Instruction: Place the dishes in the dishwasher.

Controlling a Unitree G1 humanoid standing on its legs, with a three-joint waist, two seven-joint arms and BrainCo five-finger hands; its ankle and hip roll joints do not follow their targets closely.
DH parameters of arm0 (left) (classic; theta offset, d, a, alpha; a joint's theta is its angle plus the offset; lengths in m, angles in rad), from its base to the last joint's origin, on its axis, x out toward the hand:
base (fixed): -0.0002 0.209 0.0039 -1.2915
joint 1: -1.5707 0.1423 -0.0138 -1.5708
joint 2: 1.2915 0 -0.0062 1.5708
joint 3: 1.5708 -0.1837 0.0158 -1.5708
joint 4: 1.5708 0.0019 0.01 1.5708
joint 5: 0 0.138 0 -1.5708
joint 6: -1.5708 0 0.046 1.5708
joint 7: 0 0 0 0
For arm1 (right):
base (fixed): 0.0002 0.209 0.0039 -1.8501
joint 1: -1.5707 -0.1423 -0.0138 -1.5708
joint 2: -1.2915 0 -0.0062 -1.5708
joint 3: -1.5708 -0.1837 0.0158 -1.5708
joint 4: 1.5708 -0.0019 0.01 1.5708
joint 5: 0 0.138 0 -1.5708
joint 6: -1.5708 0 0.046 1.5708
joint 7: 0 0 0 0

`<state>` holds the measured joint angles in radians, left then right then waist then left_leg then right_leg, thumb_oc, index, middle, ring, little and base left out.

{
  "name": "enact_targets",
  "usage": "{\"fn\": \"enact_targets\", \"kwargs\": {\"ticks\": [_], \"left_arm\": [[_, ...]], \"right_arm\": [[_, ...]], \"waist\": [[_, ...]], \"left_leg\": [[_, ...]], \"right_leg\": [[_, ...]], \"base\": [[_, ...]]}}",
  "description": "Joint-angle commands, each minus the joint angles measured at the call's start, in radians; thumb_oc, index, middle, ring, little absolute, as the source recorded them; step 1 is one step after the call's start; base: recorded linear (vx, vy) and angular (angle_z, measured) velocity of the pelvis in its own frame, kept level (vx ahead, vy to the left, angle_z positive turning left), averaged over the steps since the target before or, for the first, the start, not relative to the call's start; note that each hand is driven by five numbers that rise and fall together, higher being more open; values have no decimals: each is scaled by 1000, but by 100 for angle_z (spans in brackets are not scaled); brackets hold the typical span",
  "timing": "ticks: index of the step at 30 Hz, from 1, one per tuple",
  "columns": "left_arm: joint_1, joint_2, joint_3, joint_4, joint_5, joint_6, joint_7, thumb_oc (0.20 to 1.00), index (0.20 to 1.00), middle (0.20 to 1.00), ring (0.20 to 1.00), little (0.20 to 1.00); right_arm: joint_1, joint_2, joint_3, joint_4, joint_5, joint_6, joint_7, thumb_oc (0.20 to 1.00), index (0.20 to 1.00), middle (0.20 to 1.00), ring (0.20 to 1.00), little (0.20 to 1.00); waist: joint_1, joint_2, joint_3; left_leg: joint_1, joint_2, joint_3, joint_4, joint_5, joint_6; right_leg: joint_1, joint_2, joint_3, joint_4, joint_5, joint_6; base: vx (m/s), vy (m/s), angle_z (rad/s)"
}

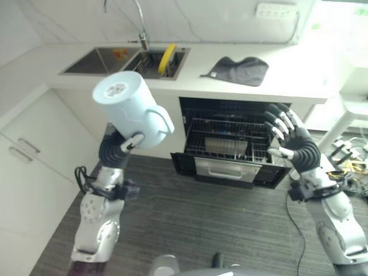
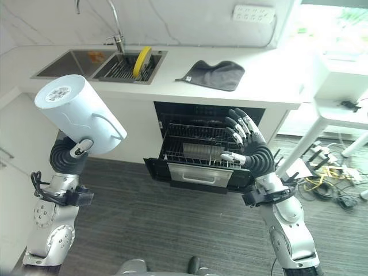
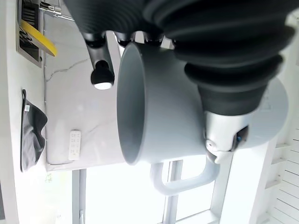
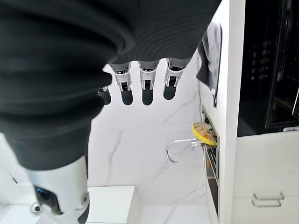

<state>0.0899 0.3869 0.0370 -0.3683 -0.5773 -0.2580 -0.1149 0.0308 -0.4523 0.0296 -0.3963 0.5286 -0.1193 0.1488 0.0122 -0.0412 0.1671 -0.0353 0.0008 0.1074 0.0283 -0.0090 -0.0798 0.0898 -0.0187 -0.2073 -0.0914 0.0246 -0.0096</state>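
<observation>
The left hand (image 1: 118, 146) is raised, its fingers and thumb curled around a pale blue mug (image 1: 131, 108) held base-up, handle toward the right hand. Between the 2 hands, lower and beyond, the dishwasher (image 1: 233, 144) stands open, rack out. The right hand (image 1: 290, 138) is raised empty, fingers spread.

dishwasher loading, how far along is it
Done: the dishwasher is open, its rack pulled out with one item already lying in it. In hand: the left hand holds a pale blue mug; the right hand is open. Left: racking the mug and the yellow plate in the sink.
</observation>
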Motion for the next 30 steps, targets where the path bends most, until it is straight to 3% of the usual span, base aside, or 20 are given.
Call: {"fn": "enact_targets", "kwargs": {"ticks": [1, 4, 8, 13, 18, 20, 22, 25, 30], "left_arm": [[-45, 25, 17, -36, -27, -65, -3, 200, 200, 200, 200, 200], [-67, 22, 3, -11, -11, -84, -1, 200, 200, 200, 200, 200], [-99, 40, 14, 2, -18, -60, -3, 200, 200, 200, 200, 200], [-134, 45, 17, -3, 100, -24, 40, 200, 200, 200, 200, 200], [-121, 58, 25, -9, 173, -38, 77, 200, 200, 200, 200, 200], [-146, 70, 7, -10, 193, -35, 108, 200, 200, 200, 200, 200], [-153, 73, 2, -11, 205, -45, 120, 200, 200, 200, 200, 200], [-159, 76, -13, -24, 248, -60, 150, 200, 200, 200, 200, 200], [-150, 84, -23, -51, 276, -55, 152, 200, 200, 200, 200, 200]], "right_arm": [[-16, -9, -28, -81, -26, -51, -11, 1000, 1000, 1000, 1000, 1000], [-38, -26, -17, -63, -29, -47, 20, 1000, 1000, 1000, 1000, 1000], [-12, -21, -40, -80, 7, -45, 65, 1000, 1000, 1000, 1000, 1000], [-30, 23, -25, -78, 4, -20, 64, 1000, 1000, 1000, 1000, 1000], [-25, 38, 1, -76, 11, -11, 92, 1000, 1000, 1000, 1000, 1000], [-28, 26, 6, -72, 9, -13, 88, 1000, 1000, 1000, 1000, 1000], [-29, 21, 2, -68, 18, -15, 91, 1000, 1000, 1000, 1000, 1000], [-48, 24, 0, -71, 43, -6, 85, 1000, 1000, 1000, 1000, 1000], [-36, 32, 10, -99, 51, 17, 67, 1000, 1000, 1000, 1000, 1000]], "waist": [[-4, 52, -6], [10, 52, -4], [12, 35, -25], [30, 17, -35], [36, 20, -28], [29, 16, -26], [27, 14, -22], [15, 5, -10], [8, -9, -12]], "left_leg": [[27, 78, -19, -116, 92, -14], [-11, 67, -50, -116, 106, -8], [28, 42, -48, -116, 73, 28], [58, 15, -43, -116, 54, 64], [84, -11, -34, -116, 41, 93], [90, -15, -35, -116, 33, 93], [98, -12, -35, -116, 23, 89], [122, 0, -39, -116, -5, 87], [136, 18, -48, -116, -24, 83]], "right_leg": [[78, -44, 44, 4, -46, 107], [115, -47, 42, 4, -73, 104], [137, -93, 6, 38, -84, 137], [112, -135, -26, 163, -110, 160], [29, -159, -16, 377, -69, 150], [23, -145, -9, 289, -93, 141], [24, -154, -18, 220, -76, 146], [4, -183, 24, 126, 2, 171], [-13, -223, 63, 52, 83, 197]], "base": [[201, 145, 23], [248, 262, -14], [269, 288, -32], [229, 266, -4], [141, 252, 1], [105, 88, -2], [87, -25, 12], [101, -107, 2], [86, -216, 6]]}}
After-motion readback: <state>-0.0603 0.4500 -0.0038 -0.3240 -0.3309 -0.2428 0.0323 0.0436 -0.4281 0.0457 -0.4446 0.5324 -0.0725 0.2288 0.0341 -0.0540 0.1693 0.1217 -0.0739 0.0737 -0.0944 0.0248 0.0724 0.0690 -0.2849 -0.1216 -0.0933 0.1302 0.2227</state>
